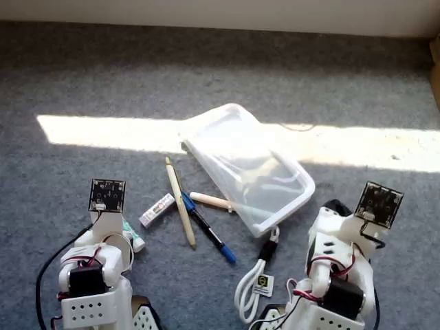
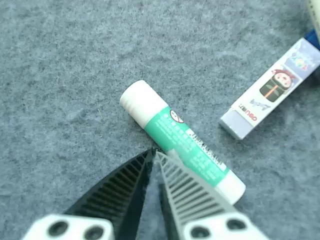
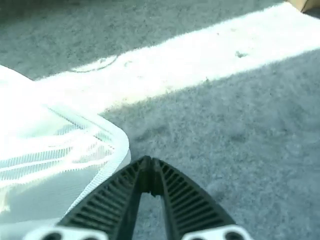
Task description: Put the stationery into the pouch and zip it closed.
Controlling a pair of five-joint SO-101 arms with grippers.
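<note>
First pick, we reckon: our left gripper [image 2: 154, 154], clenched, hangs over the glue stick [image 2: 167, 127]; our right gripper [image 3: 150, 174], clenched too, sits beside the pouch [image 3: 55, 150]. Next we open and grasp.

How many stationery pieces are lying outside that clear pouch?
5: a glue stick at the left gripper, an eraser beside it, then a long pale pencil, a blue pen and a short pale stick by the pouch. The arms may hide others.

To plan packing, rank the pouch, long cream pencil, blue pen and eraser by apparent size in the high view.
1. mesh pouch, by far the largest.
2-3. long cream pencil and blue pen: similar length, too close to rank.
4. eraser, smallest.
</note>
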